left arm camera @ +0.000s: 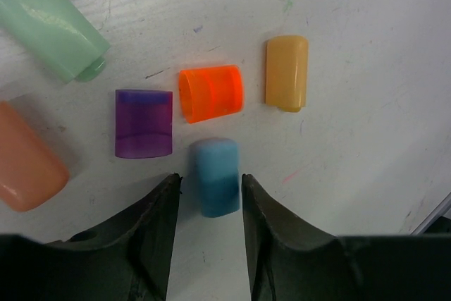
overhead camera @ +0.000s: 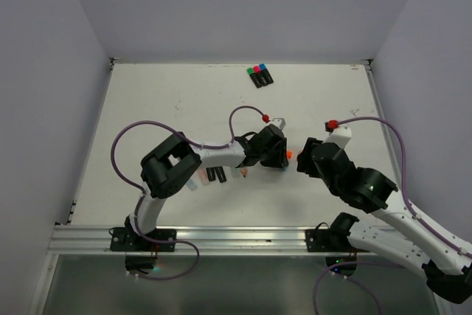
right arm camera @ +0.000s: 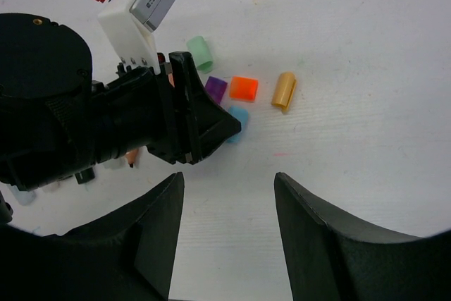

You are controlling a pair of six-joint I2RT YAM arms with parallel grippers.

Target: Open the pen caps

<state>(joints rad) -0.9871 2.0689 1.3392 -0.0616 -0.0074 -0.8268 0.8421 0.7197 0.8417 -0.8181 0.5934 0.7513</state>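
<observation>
Several loose pen caps lie on the white table under my left gripper: a pale green cap, a salmon cap, a purple cap, an orange cap, an amber cap and a blue cap. The left jaws are open. The blue cap lies just at their tips with a gap on each side. My right gripper is open and empty, hovering near the left gripper. It looks onto the same caps: green, purple, orange, amber, blue.
Three capped black pens with green, pink and blue caps lie at the back of the table. Uncapped pen bodies lie beside the left arm's forearm. In the top view the two grippers, left and right, are close together at mid-table.
</observation>
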